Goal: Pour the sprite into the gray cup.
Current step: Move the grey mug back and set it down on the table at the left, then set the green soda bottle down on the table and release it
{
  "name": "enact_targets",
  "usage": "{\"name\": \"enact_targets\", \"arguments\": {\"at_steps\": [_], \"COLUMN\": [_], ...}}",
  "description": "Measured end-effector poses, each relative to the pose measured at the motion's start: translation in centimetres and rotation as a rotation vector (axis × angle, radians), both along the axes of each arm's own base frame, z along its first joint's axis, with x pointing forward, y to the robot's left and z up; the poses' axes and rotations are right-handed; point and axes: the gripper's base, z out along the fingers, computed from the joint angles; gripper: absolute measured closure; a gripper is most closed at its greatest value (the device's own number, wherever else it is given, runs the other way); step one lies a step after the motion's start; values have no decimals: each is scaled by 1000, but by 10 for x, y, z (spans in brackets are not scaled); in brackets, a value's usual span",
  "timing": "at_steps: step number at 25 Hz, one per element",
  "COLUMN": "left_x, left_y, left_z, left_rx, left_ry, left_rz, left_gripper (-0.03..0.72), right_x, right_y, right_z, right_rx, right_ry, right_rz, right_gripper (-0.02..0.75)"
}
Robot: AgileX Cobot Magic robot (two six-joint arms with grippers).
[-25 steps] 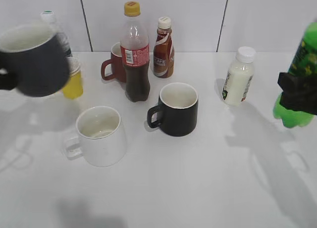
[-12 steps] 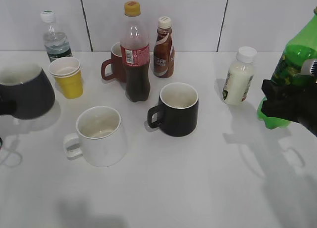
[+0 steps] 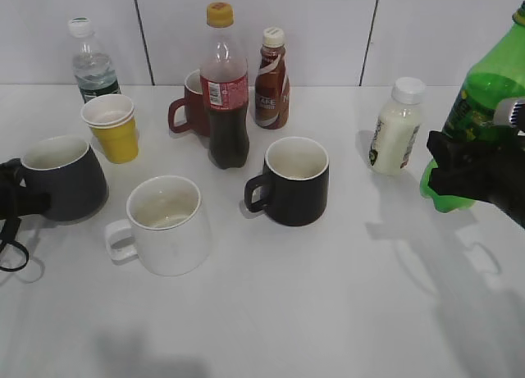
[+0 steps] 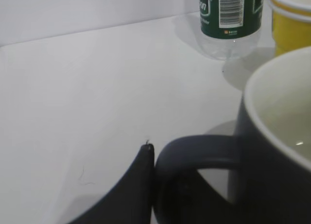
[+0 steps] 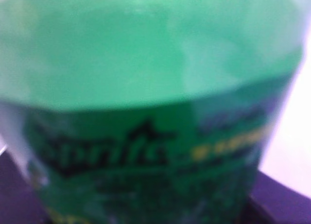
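At the right edge of the frame, the right gripper [image 3: 480,175] clamps the sprite [image 3: 480,107] around its lower body, holding it upright and lifted off the white table [image 3: 328,296], likely so nothing spills before pouring. At the far left edge, the left gripper [image 3: 18,199] grips the handle of the gray cup [image 3: 64,177], apparently closed on it, though only one finger shows. The cup rests on the table, mouth up, near a yellow cup [image 3: 113,128] and well apart from the bottle.

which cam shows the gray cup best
The exterior view: the whole gray cup stands on the table at far left, with the left hand at its handle. The left wrist view shows only its handle and part of the rim, close up. The right wrist view shows none of it.
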Motion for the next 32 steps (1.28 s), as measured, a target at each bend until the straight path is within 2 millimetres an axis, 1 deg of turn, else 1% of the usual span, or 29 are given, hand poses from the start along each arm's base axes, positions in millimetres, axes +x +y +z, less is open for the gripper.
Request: {"name": "enact_targets", "arguments": {"at_steps": [2,6,8,12,19,23,28,32], "left_x": [0,-2,-2,-4,-24,-31,-41,-46], "left_y": [0,-2,-2,-2,-3,-3,-3,-3], "left_z": [0,-1,1,5,0,-2,7,15], "left_rx": [0,-3,-6,-6,-7,-7,-8,-9], "left_ry": [-3,-2,-5,-6,46,65,57,46], "left_rz": [-2,-18,-21,-24,-32,-40,-41,-40], "left_gripper": [622,552,531,516,504,497,491,487], "right_x": [0,0,0,0,0,1,4,4], "right_y": [0,0,0,0,0,-1,-9,-10], "right_z": [0,0,0,0,-2,-7,-18,-37], "right_rx": [-1,-1,-1,-1,-2,0,12,-9], "right_ry": [0,0,0,0,4,21,46,114], "right_rz": [3,4,4,4,2,-20,-110,-125], "right_gripper": [319,319,319,319,319,319,319,319]}}
